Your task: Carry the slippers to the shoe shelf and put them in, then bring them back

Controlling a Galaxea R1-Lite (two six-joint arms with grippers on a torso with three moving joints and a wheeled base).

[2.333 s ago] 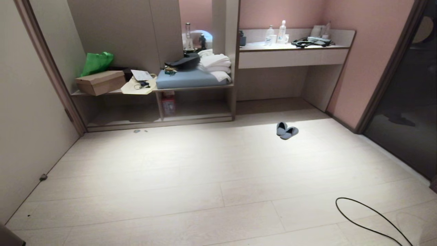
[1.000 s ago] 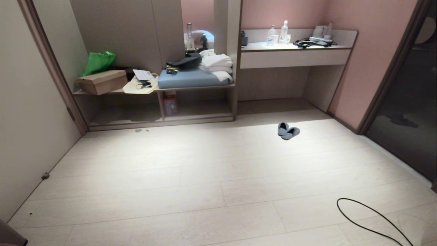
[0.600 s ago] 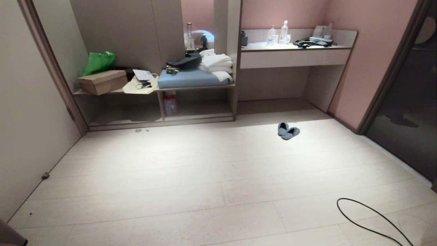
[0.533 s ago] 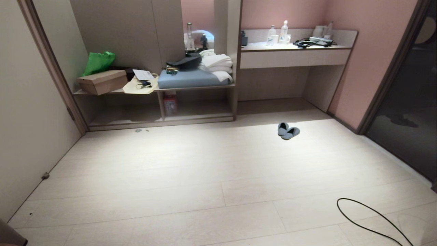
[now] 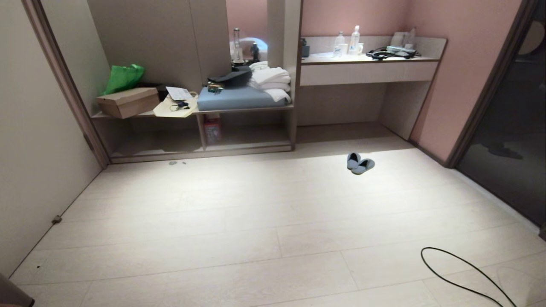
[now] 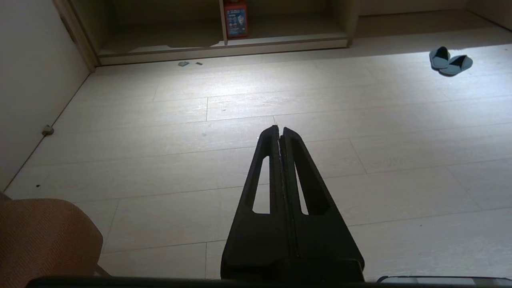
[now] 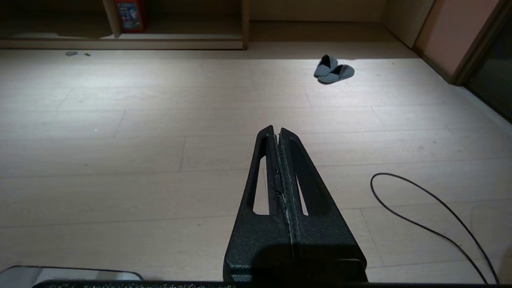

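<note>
Head view: slippers (image 5: 360, 163) are seen paired on the floor (image 5: 256, 221), well apart from the shoe shelf (image 5: 200, 143).
Left tool (image 6: 279, 129) and right tool (image 7: 277, 130) are held clenched, empty.

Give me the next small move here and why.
Probably drive the base forward and slightly right toward the slippers. They lie together on the floor far ahead, right of the shoe shelf; left gripper and right gripper are shut, empty, well short of them.

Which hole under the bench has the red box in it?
The right-hand half of the shoe shelf holds the red box, tucked against the divider. The left half looks bare.
</note>
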